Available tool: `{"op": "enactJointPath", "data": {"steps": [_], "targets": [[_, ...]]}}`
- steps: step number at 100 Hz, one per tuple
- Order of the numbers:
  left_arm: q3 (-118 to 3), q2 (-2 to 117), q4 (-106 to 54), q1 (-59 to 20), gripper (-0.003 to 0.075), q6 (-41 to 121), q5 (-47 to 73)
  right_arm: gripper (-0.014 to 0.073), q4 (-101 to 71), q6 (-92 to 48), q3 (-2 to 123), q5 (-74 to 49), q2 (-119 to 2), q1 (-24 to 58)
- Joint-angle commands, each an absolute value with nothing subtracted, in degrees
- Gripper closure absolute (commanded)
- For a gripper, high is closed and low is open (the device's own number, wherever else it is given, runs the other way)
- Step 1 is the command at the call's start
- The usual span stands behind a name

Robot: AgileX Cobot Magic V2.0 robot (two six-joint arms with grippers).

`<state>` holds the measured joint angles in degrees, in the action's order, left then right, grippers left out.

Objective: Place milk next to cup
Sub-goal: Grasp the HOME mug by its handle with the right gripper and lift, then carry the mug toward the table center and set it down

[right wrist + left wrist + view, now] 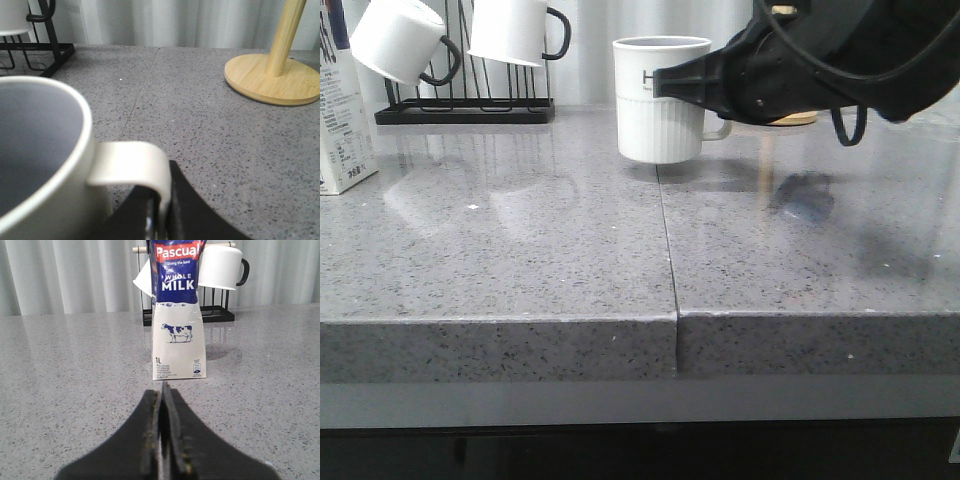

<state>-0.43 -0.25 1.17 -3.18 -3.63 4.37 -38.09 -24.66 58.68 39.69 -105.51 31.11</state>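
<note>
The milk (340,120) stands upright at the far left of the counter. In the left wrist view the blue and white milk carton (177,315) is straight ahead of my left gripper (162,390), which is shut and empty a short way from it. The white ribbed cup (660,110) is held above the counter at the back centre. My right gripper (718,108) reaches in from the right at its handle. In the right wrist view the cup (45,150) fills the near side, and the right gripper (162,200) is shut on the squared handle (135,165).
A black wire rack (470,105) holding white black-handled mugs (515,28) stands at the back left, behind the milk. A bamboo stand (272,75) with an upright post sits right of the cup. A seam (667,250) runs front to back across the grey counter.
</note>
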Motion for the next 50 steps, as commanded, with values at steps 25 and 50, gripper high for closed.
{"op": "enactJointPath", "data": {"steps": [25,50], "targets": [[2.5,-2.08,0.64,-3.05,0.0741,-3.59,-0.47,0.0704,-39.35,-25.12,61.24,44.37,-104.74,32.18],[2.5,-2.08,0.64,-3.05,0.0741,-3.59,-0.47,0.0631,-39.35,-25.12,61.18,42.88,-104.8,32.18]]}}
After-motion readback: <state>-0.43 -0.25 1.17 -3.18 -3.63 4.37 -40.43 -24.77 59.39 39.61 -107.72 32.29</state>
